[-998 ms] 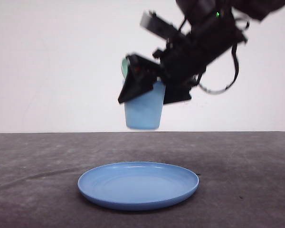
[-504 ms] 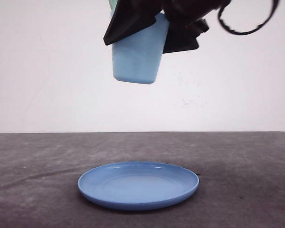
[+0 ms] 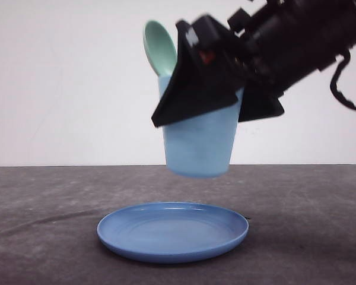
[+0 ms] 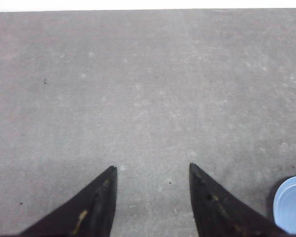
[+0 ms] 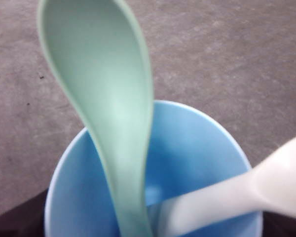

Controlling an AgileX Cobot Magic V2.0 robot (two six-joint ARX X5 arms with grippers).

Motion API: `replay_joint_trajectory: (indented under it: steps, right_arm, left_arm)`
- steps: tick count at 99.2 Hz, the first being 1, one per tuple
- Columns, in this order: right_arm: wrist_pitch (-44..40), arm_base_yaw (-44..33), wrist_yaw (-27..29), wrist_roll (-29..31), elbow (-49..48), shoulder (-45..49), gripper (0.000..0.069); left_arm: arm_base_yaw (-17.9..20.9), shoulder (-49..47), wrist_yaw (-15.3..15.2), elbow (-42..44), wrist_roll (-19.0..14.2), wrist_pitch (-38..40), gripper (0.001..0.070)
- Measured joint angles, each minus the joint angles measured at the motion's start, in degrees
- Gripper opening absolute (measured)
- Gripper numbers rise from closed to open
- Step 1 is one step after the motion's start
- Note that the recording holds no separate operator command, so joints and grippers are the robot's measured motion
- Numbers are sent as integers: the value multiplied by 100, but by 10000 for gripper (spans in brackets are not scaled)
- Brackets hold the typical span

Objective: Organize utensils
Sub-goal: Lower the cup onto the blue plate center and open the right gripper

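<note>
The pale mint-green plastic spoon point(image 5: 108, 113) stands in the light blue plastic cup point(image 3: 200, 145), handle down and oval bowl up, its long axis close to upright with a slight lean. In the right wrist view the white plastic fork point(image 5: 227, 197) lies in the same cup, its handle slanting out over the rim; I cannot see the tines. Both utensils are in the air with the cup, over the round blue plastic plate point(image 3: 172, 230) that sits on the grey desk point(image 3: 47, 208) near its front edge.

My right gripper point(image 3: 216, 101) is clamped on the cup's upper wall, one black finger on either side. Half a second ago the cup was high at the top of the front view; now it appears lower and more upright, just above the plate's far rim. I read that as a downward move of the loaded cup, and the sorting looks nearly done.

My left gripper point(image 4: 150, 197) hovers over bare desk, fingers parted, holding nothing, the cup well clear of it.
</note>
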Motion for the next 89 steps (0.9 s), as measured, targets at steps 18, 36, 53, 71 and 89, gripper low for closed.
replay_joint_trajectory:
  steps: [18,36,53,71,89]
  right_arm:
    - [450,-2,2,-4,-83,361,474]
    - [999,-2,0,-7,-83,901,474]
    - [1373,-4,0,-7,-83,1379,474]
    - [1856,-4,68,-15,-83,1794,474]
    - [1980,-42,168,-9,-81,2074,474]
  left_arm:
    - [0,0,0,0,0,-2,273]
    - [0,0,0,0,0,-2,273]
    - [0,0,0,0,0,-2,273]
    - [0,0,0,0,0,-2,273]
    - [0,0,0,0,0,-4,274]
